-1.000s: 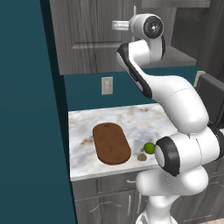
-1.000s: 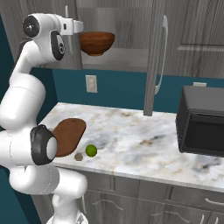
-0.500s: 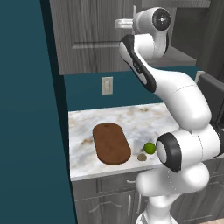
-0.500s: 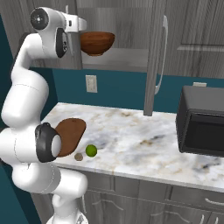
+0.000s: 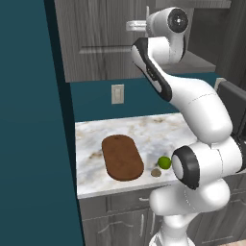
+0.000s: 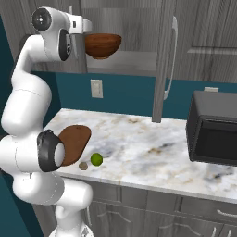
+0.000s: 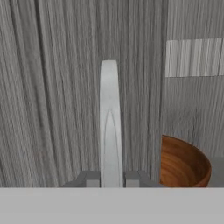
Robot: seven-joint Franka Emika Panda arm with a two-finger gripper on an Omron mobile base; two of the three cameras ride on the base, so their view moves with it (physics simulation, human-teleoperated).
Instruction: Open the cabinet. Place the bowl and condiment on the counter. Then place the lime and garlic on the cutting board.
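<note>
No legible writing on bowl (image 6: 102, 45)

We are looking at a glossy white arm (image 5: 202, 110) built of rounded, bulbous segments, with dark grey bands ringing its joints and a black disc capping the topmost one. A dark stripe is running along one upper link. We are seeing small dark grey fingertips (image 7: 92, 178) on the gripper (image 7: 111, 179).

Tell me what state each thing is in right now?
Cabinet: right door open, left door shut.
Handle: clamped between the fingers.
Bowl: upright on the cabinet shelf.
Lime: on the counter, off the board.
Garlic: on the counter beside the lime.
</note>
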